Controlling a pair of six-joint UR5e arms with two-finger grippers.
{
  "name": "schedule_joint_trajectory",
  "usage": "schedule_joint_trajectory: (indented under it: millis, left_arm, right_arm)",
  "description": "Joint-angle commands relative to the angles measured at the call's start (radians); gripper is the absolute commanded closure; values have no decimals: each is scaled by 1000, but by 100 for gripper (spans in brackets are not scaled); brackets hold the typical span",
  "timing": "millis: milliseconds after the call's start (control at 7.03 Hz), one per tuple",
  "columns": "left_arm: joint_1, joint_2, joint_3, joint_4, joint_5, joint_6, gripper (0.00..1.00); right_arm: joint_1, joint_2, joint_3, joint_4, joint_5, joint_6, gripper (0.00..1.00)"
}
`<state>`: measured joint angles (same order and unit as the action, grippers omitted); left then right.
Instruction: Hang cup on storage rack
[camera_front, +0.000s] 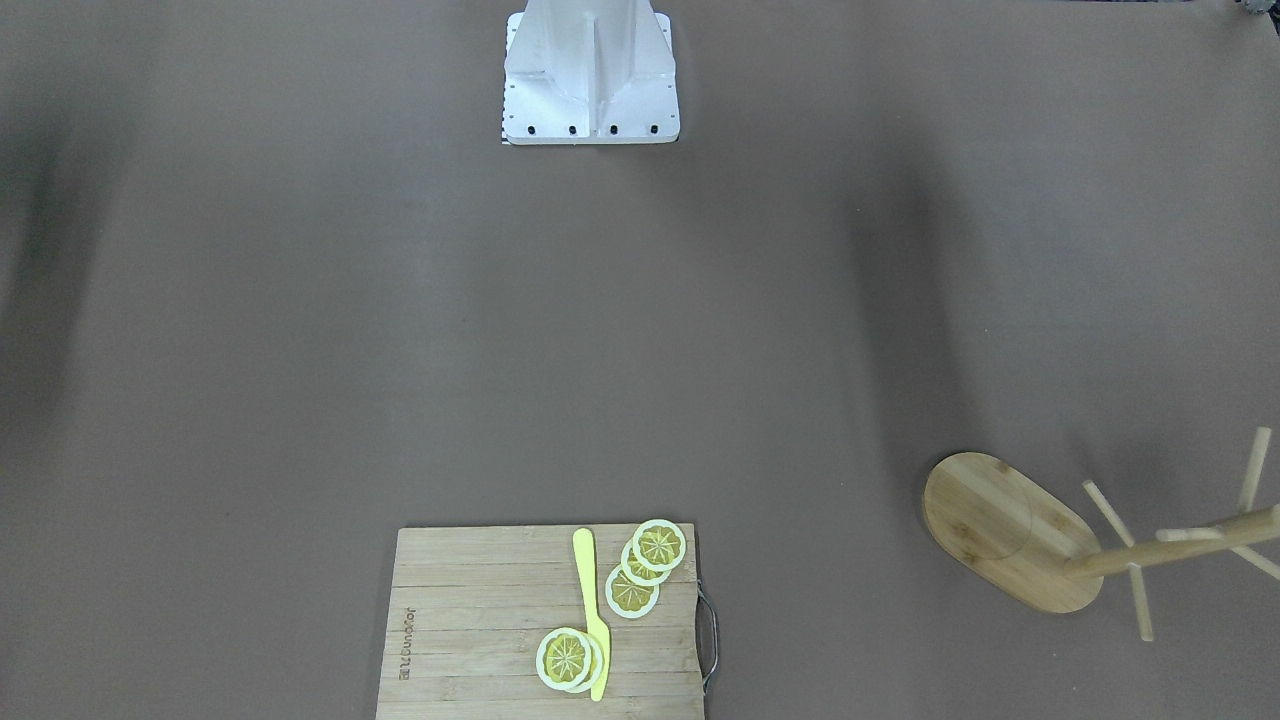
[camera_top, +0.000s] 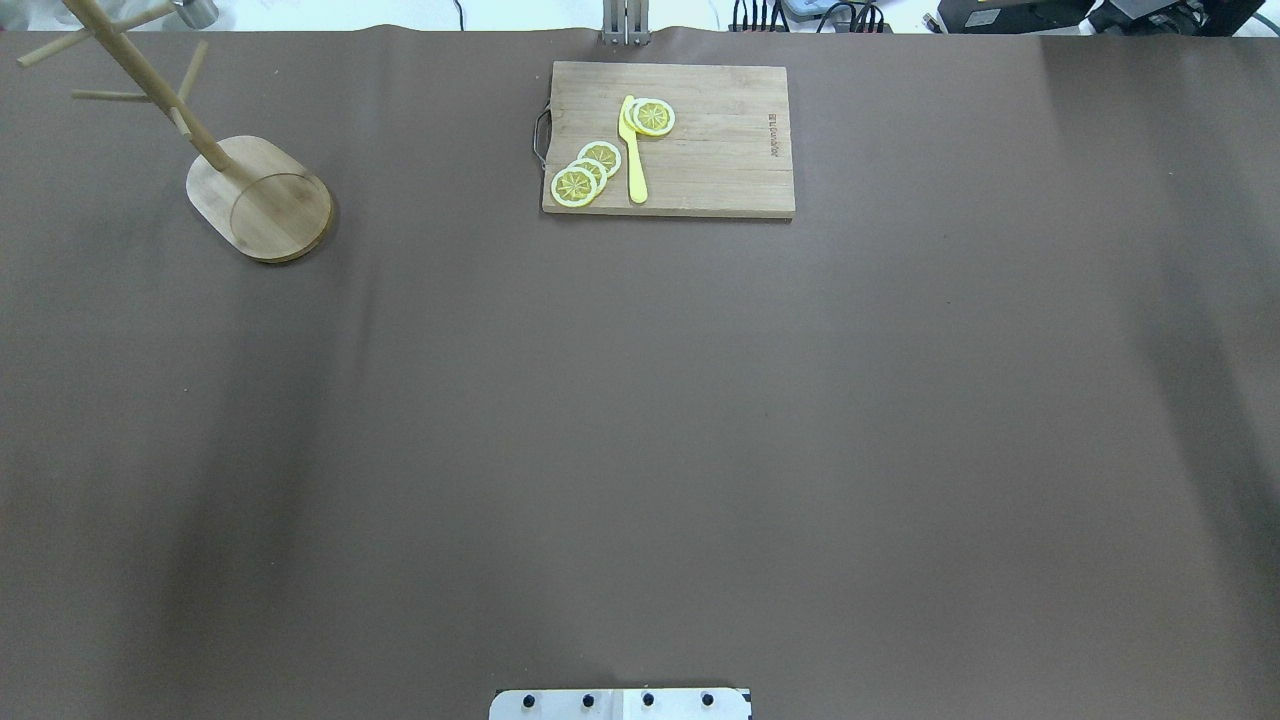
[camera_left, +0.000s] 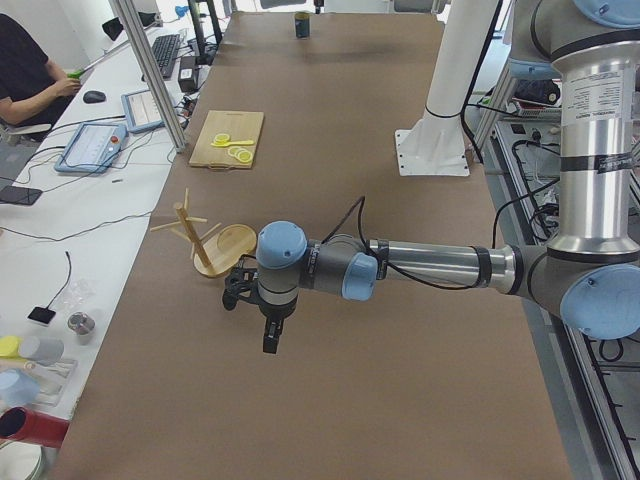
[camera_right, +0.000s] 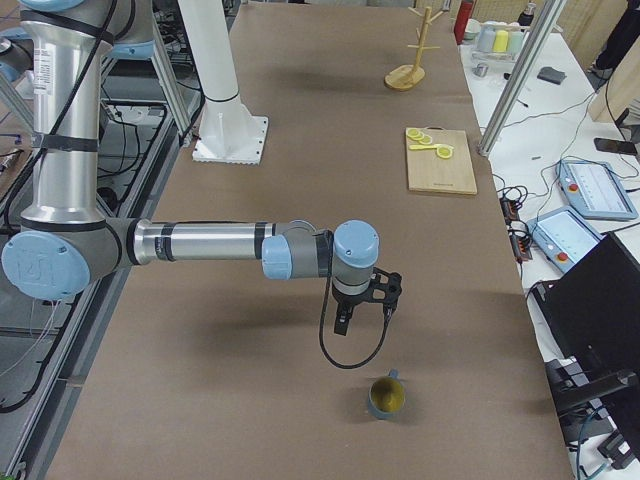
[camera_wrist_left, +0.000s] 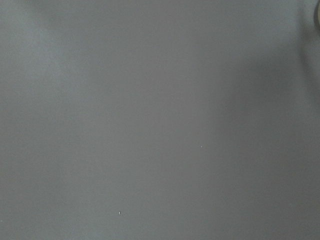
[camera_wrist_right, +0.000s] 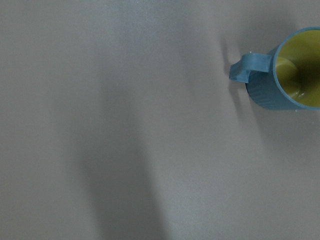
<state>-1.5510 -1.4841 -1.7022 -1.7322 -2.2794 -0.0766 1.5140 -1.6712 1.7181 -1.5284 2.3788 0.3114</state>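
The dark teal-blue cup (camera_right: 388, 398) stands upright on the brown table near its end on my right side, yellowish-olive inside. The right wrist view shows it at the upper right edge (camera_wrist_right: 280, 82), handle pointing left. The bamboo storage rack (camera_top: 260, 200) stands at the far left of the table, at the right in the front view (camera_front: 1010, 530) and at the left in the left side view (camera_left: 205, 240). My right gripper (camera_right: 365, 315) hangs above the table a little short of the cup. My left gripper (camera_left: 255, 320) hangs near the rack. I cannot tell whether either gripper is open or shut.
A wooden cutting board (camera_top: 720, 150) with lemon slices (camera_top: 585, 172) and a yellow knife (camera_top: 633, 150) lies at the table's far middle edge. The robot's white base (camera_front: 590, 90) stands at the near edge. Operators' desks with gear (camera_left: 95, 145) flank the far side.
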Motion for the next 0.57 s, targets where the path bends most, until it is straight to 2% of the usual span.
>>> schedule_joint_trajectory:
  millis: [0, 427]
  left_arm:
    - [0, -1, -7, 0, -2, 0, 1]
    - [0, -1, -2, -6, 0, 1, 2]
  right_arm:
    - [0, 2, 0, 1, 2, 0, 0]
    - [0, -1, 17, -1, 10, 5, 0]
